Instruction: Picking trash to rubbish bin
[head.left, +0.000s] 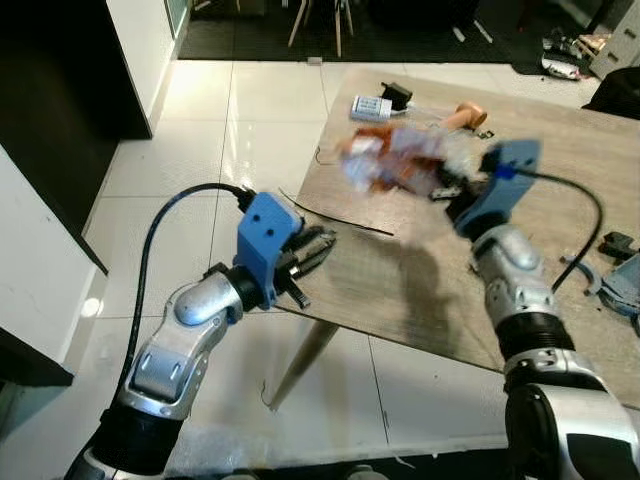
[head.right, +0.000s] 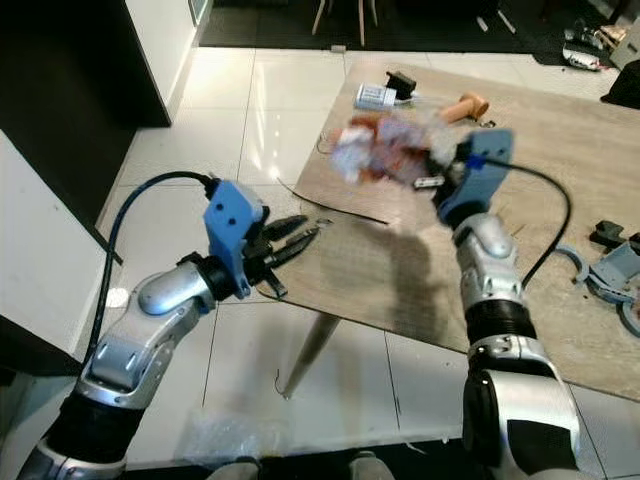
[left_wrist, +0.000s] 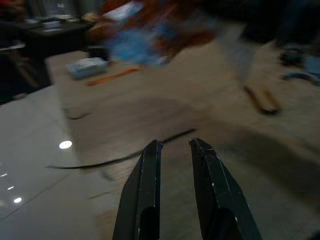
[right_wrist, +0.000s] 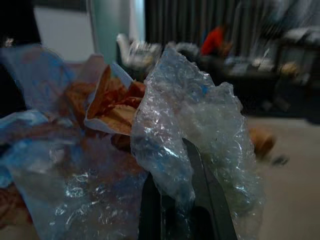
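A crumpled bundle of clear plastic wrap and orange-white wrapper trash (head.left: 395, 158) hangs above the wooden table (head.left: 420, 290), blurred by motion. My right gripper (head.left: 450, 190) is shut on that trash bundle (right_wrist: 150, 145), whose plastic folds over the black fingers (right_wrist: 200, 200). My left gripper (head.left: 312, 252) hovers at the table's near left edge, its fingers (left_wrist: 145, 200) slightly apart and empty, pointing across the tabletop. A thin black cable (head.left: 335, 222) lies on the table just ahead of it.
At the table's far end lie a small white box (head.left: 370, 108), a black item (head.left: 396, 94) and a tan object (head.left: 466, 116). Blue-grey parts (head.left: 615, 280) sit at the right edge. White tiled floor (head.left: 190, 190) spreads left; a dark cabinet (head.left: 60, 80) stands far left.
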